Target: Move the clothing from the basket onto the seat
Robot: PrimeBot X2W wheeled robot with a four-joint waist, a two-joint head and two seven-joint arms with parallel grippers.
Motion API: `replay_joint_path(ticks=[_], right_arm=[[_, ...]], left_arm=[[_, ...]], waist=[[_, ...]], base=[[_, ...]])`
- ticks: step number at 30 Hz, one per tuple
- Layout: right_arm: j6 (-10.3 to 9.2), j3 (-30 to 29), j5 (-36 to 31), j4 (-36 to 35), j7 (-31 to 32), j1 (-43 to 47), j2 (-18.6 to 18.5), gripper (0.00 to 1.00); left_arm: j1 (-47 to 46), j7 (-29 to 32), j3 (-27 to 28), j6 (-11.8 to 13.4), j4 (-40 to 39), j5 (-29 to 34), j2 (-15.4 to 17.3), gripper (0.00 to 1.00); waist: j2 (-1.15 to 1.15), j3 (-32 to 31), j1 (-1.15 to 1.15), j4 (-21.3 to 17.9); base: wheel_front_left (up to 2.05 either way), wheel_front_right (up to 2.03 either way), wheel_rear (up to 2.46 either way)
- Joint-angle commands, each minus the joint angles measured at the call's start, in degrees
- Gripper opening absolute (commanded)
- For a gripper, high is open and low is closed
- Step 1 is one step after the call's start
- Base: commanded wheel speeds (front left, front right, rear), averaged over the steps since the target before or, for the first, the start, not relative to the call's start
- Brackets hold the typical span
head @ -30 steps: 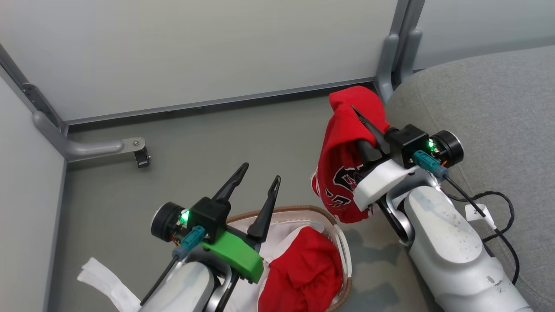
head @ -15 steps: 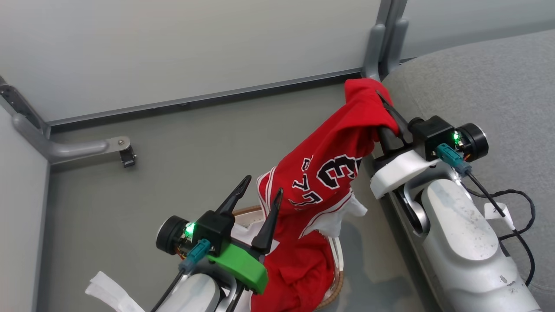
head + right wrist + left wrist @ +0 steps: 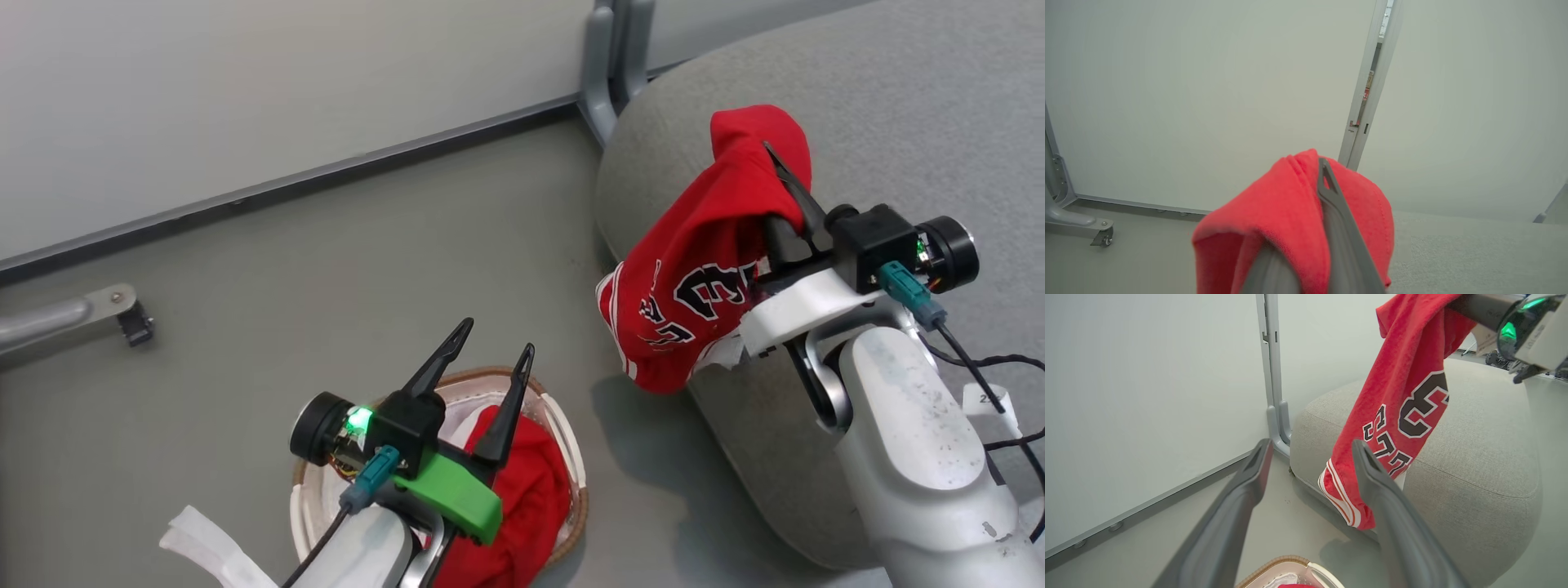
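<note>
Basket: we've got the basket [image 3: 575, 465] at the lower middle of the head view, down on the floor [image 3: 326, 269], brown rim peeking past the left arm.
In the basket: one plain red garment [image 3: 531, 482], bunched toward the right-hand wall on the white lining [image 3: 326, 498].
Jersey: the jersey [image 3: 694, 278] is out of the basket, at the right of the frame, numerals facing left. Its striped hem hangs by the seat's rounded left edge. We cannot tell whether it touches the cushion.
Right pincer: the right pincer [image 3: 1323, 163] has its fingers pressed together on the jersey, red cloth folded over the tip.
Left pincer: the left pincer [image 3: 498, 335] is spread wide with nothing between the fingers, above the basket, tips toward the top of the frame.
Seat: the seat [image 3: 857, 98] takes the upper right, with a black cable [image 3: 980, 367] at its right edge.
Edges: the seat's left edge curves down near the basket, a strip of floor between them. A grey post foot [image 3: 608, 73] stands just beside it at top centre.
Open room: there's broad floor at left centre, and a caster bracket [image 3: 131, 327] at the far left.
</note>
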Motion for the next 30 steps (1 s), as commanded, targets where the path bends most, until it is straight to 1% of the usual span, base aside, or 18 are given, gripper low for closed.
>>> replay_joint_path(ticks=[1, 9, 15, 19, 24, 27, 30], right_arm=[[-0.06, -0.4, 0.0, -0.5, -0.1, 0.8, -0.3, 0.0], [-0.06, -2.1, 0.4, -1.9, -0.1, 1.2, 0.2, 0.0], [-0.06, -2.8, 0.2, -2.6, -0.1, 1.9, 0.4, 0.0], [-0.06, -2.9, -0.1, -2.4, -0.1, 1.9, 0.5, 0.0], [-0.06, -3.0, -0.9, -1.0, -0.1, -0.4, -0.5, 0.0], [-0.06, -2.1, -1.3, 0.5, -0.1, -3.1, -2.1, 0.0], [-0.07, -1.7, -2.0, 2.5, -0.1, -7.8, -4.6, 0.0]], left_arm=[[-1.3, -0.2, 0.2, -0.1, 0.2, 0.7, 0.1, 1.0], [-2.9, -0.2, -0.6, -1.0, 1.6, 2.0, 0.2, 1.0], [-3.9, -0.2, -1.3, -1.5, 2.7, 2.5, 0.4, 1.0], [-4.3, -0.2, -1.7, -1.7, 3.1, 2.7, 0.2, 1.0], [-5.2, -0.1, -2.4, -2.1, 3.2, 3.1, -0.1, 1.0], [-5.8, -0.1, -2.8, -2.2, 2.7, 3.5, -0.3, 1.0], [-6.2, -0.1, -3.2, -2.3, 2.3, 3.9, 0.0, 1.0]], waist=[[0.0, 2.9, 0.0, -4.6], [0.0, 5.9, 0.0, -9.8], [0.0, 7.1, 0.0, -11.6], [0.0, 7.8, 0.0, -11.7], [0.0, 9.0, 0.0, -10.4], [0.0, 9.9, 0.0, -9.3], [0.0, 11.0, 0.0, -8.0]], base=[[0.0, 0.0, 0.0], [0.0, 0.0, 0.0], [0.0, 0.0, 0.0], [0.0, 0.0, 0.0], [0.0, 0.0, 0.0], [0.0, 0.0, 0.0], [0.0, 0.0, 0.0]])
